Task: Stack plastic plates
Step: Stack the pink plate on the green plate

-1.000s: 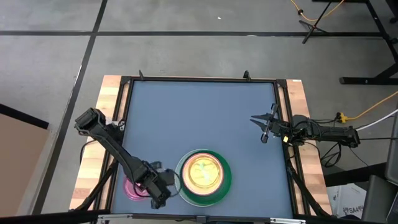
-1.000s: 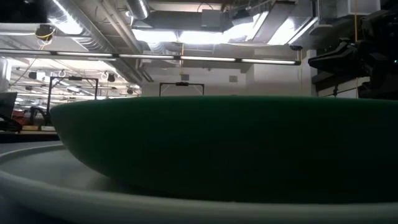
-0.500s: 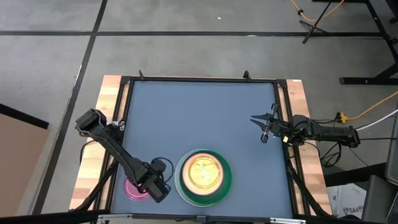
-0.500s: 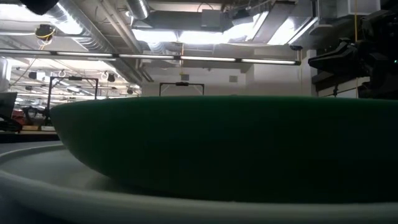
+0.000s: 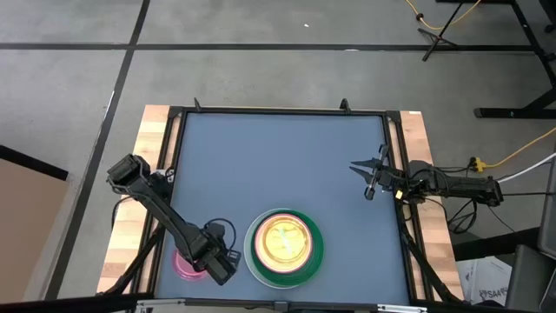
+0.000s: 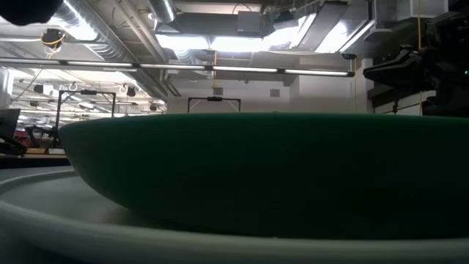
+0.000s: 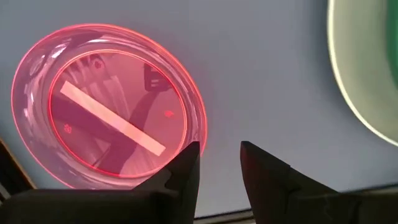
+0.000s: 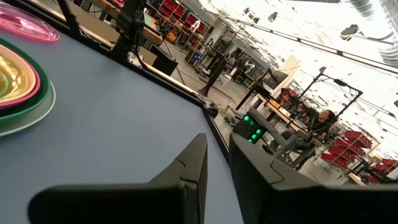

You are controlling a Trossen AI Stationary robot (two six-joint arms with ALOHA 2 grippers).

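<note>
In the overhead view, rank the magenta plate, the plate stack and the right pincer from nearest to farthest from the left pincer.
1. Magenta plate: right beside the left pincer, at the table's near-left corner.
2. Plate stack: just to its right, near edge.
3. Right pincer: far across, at the table's right side.

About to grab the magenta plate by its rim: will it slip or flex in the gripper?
Probably slippery: the magenta plate is glossy and mirrors the ceiling light. It looks like thin translucent plastic, so likely light and slightly flexible at the rim. Lying flat on the table, it may slide away from the left gripper rather than lift.
</note>
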